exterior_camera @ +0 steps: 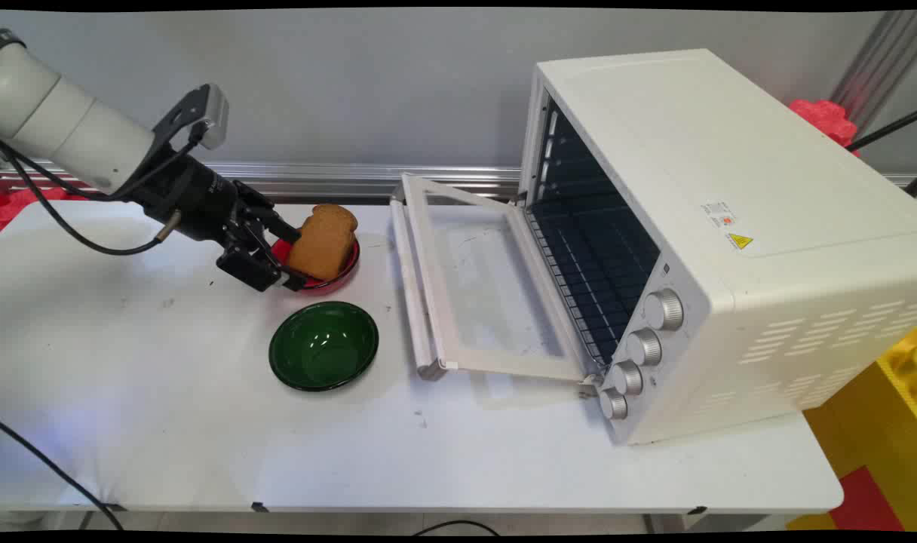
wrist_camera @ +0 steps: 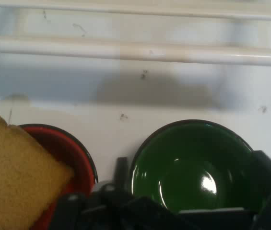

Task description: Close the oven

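Black two-finger gripper (exterior_camera: 299,260) (wrist_camera: 193,175), low over the white table (exterior_camera: 164,422) (wrist_camera: 53,86), spread wide and empty. One finger (wrist_camera: 121,168) upright near the middle of the hand view, the other (wrist_camera: 267,167) far off to the right.

Nearest to the fingertips: a thick slice of golden-brown toast (exterior_camera: 324,240) (wrist_camera: 17,177), propped at a tilt in a small red glossy bowl (exterior_camera: 352,260) (wrist_camera: 80,153) with a dark rim. In the hand view, outside the gap, left of the left finger; close beside the tips in the main view, though contact impossible to tell.

Straight ahead of the hand and framed between the fingers in the hand view: a dark green glossy bowl (exterior_camera: 323,345) (wrist_camera: 193,158), round, shallow, upright, just beside the red one but apart from it.

Farther out past both bowls: the long white handle bar (exterior_camera: 412,286) (wrist_camera: 135,50) of a let-down glass oven door (exterior_camera: 489,294), lying near flat above the table. Behind that, a white boxy toaster oven (exterior_camera: 730,188), cavity open, with a wire rack (exterior_camera: 587,302) inside and four silver knobs (exterior_camera: 643,347) in a column on the front panel.
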### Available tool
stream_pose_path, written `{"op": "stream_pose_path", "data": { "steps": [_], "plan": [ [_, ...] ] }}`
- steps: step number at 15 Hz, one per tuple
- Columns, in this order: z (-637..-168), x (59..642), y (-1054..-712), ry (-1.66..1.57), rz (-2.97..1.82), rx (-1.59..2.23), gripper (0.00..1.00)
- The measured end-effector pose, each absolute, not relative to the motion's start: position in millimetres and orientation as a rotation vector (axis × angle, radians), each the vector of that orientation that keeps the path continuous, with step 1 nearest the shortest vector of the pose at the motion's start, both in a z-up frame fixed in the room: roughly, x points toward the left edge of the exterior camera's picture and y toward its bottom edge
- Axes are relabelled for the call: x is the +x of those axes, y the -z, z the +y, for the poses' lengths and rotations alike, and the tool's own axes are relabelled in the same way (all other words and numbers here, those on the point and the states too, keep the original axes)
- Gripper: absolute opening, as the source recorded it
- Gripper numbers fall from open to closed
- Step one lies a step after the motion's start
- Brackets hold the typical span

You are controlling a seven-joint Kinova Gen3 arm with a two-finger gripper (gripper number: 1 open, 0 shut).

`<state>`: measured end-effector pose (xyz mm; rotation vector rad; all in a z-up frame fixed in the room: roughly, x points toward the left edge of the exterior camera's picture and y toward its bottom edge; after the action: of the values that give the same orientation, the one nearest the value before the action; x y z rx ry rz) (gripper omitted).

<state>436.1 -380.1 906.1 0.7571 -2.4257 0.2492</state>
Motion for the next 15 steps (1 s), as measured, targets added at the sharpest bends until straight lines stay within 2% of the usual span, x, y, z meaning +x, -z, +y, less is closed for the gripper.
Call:
{"op": "stream_pose_path", "data": {
  "steps": [1, 15],
  "plan": [
    [-380.8, 436.4, -905.4, -0.247, -2.426, 0.749, 0.00],
    [-399.7, 432.2, -877.2, -0.262, -2.425, 0.709, 0.00]
  ]
}}
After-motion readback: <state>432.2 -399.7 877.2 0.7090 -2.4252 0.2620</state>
